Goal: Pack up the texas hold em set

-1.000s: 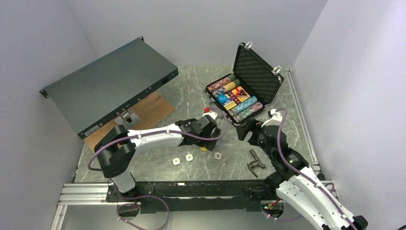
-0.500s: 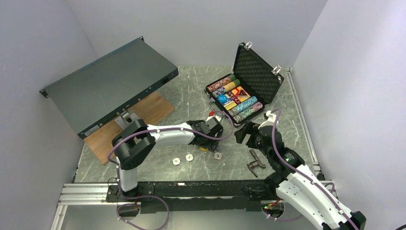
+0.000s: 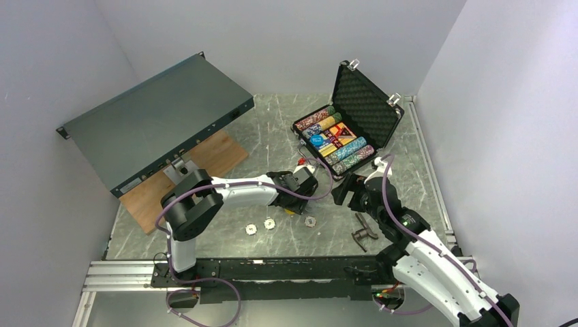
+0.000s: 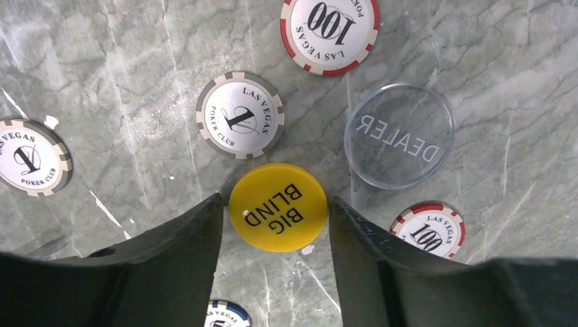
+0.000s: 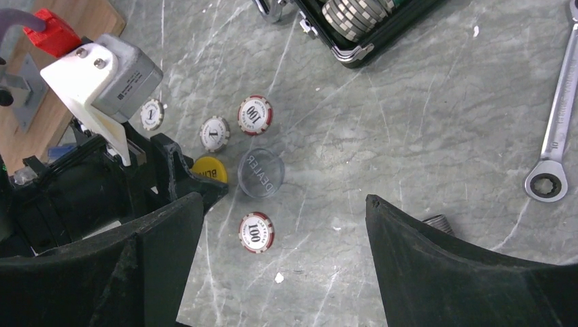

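target: yellow big blind disc (image 4: pixel 278 207), flat on the tabletop (image 4: pixel 477 82), lettering up. it's round, so no long axis to line up with

left pincer (image 4: pixel 276 203): a finger at 9 and one at 3 o'clock of the disc, both right at its rim. honestly can't tell if it's pinching yet or just bracketing it

right pincer (image 5: pixel 285 199): spread wide, nothing in it, hanging over the loose pieces

nearer arm: left by a mile, the disc is dead centre in its gap

neighbours: clear dealer disc (image 4: pixel 399 135) at 2 o'clock of the yellow one and just beside it, 1 chip (image 4: pixel 240 114) at 11, both near enough to get nudged imo

where it goes: briefcase (image 3: pixel 364 105) open at roughly 1 o'clock from the left wrist, chip rows already in

view differences: left wrist cam alone shows the finger-to-rim fit. right wrist cam half hides the yellow disc behind a left finger but adds the case corner and a wrench (image 5: pixel 555 116). only the top cam shows the whole case
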Controlling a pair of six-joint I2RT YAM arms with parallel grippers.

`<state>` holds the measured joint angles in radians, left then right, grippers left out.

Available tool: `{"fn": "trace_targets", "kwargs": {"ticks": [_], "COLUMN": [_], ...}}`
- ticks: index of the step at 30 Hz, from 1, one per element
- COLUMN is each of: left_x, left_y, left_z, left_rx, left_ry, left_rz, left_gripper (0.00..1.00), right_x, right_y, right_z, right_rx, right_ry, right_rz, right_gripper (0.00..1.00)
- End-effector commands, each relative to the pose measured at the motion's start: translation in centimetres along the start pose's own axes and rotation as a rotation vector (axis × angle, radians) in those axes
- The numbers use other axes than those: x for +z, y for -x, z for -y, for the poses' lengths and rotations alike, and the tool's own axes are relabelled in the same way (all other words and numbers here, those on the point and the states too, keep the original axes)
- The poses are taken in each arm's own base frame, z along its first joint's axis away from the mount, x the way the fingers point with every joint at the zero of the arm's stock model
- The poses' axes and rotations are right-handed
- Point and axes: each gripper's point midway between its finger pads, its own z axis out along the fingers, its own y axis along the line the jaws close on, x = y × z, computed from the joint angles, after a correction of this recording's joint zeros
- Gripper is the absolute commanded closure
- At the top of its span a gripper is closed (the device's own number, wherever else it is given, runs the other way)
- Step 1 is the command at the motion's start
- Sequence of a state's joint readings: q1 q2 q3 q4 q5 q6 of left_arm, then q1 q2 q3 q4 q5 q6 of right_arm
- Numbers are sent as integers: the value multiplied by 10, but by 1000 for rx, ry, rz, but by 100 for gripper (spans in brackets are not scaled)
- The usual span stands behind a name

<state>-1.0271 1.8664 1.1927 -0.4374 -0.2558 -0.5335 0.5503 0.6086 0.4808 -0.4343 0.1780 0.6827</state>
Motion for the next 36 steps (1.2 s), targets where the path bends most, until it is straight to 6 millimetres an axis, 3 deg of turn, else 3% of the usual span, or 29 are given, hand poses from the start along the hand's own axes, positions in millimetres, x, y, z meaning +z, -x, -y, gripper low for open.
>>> {"fn": "trace_targets", "kwargs": {"ticks": [1,9,14,18,29,36], "left_x": [6,2,-26,-54,-139,-163], "left_y": [-2,0,18,31,53,48], "left_z": [-2,-6,-8,-10,-8,0], "left_rx": [20,63,78,113,377,448], "left_ry": [14,16,-6,-42,-216,-317], "left_rz": [1,14,86,152,326,374], "left_gripper": [42,58,66,71,79,90], "right_x": [3,7,13,19,36,28], "right_y": [3,-2,-6,0,-14,-7], "right_z": [-7,-7,-4,-13,-95,-158], "right_rx": [21,22,23,65,112,148], "right_ry": [29,24,-4,66,511,740], "right_rz": [11,-15,-47,-80,-474,-497], "right_gripper": [10,10,10,11,17,16]}}
